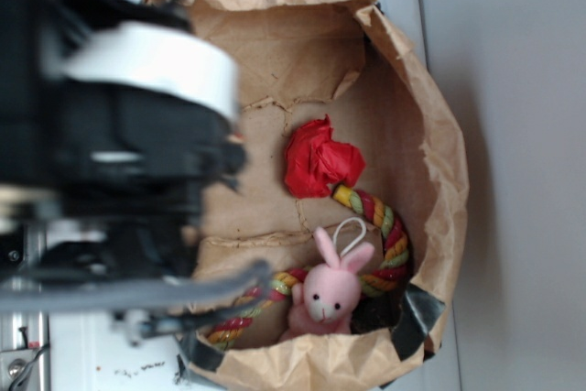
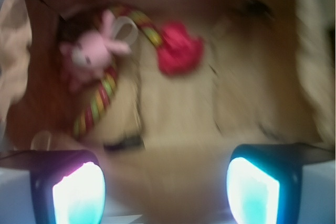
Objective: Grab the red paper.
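The red paper [image 1: 320,161], a bright crumpled wad, lies on the floor of the open brown paper bag [image 1: 430,98], near its middle. It also shows in the blurred wrist view [image 2: 179,49], above the jaws. My gripper [image 2: 165,192] is open and empty, with its two glowing pads [image 2: 79,195] wide apart, above the bag's near edge and well short of the red paper. In the exterior view the black and white arm [image 1: 119,135] fills the left side and hides the gripper's fingertips.
A pink bunny toy [image 1: 327,292] sits at the bag's lower end, beside a red-yellow-green braided rope [image 1: 389,235] that curves around it. Both show in the wrist view, bunny [image 2: 89,53] and rope [image 2: 100,100]. The bag's tall walls ring everything.
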Robot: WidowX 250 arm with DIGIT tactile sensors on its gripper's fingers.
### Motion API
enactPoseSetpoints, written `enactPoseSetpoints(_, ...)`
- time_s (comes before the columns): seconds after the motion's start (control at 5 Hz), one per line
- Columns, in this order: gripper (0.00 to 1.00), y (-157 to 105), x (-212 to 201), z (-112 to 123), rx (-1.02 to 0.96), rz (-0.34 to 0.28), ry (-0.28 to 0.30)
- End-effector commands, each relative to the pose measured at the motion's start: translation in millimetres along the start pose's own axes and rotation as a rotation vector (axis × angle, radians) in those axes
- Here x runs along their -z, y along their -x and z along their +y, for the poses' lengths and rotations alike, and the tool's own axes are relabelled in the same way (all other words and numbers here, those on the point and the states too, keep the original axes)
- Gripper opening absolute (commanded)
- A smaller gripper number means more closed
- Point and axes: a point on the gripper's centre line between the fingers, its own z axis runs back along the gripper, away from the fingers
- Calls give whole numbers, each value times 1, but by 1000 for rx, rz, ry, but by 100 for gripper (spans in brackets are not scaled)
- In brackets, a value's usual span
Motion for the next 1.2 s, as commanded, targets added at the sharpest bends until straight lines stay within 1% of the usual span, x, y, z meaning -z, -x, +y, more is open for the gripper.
enactPoseSetpoints(0.0,100,-24,12,13,25,-133,-11)
enactPoseSetpoints(0.2,100,-31,20,14,32,-137,-34)
enactPoseSetpoints(0.4,100,-35,24,17,39,-157,-38)
enactPoseSetpoints(0.6,100,-38,29,15,128,-185,-54)
enactPoseSetpoints(0.8,100,-43,37,15,291,-166,-60)
enactPoseSetpoints(1.0,100,-49,46,18,359,-126,-59)
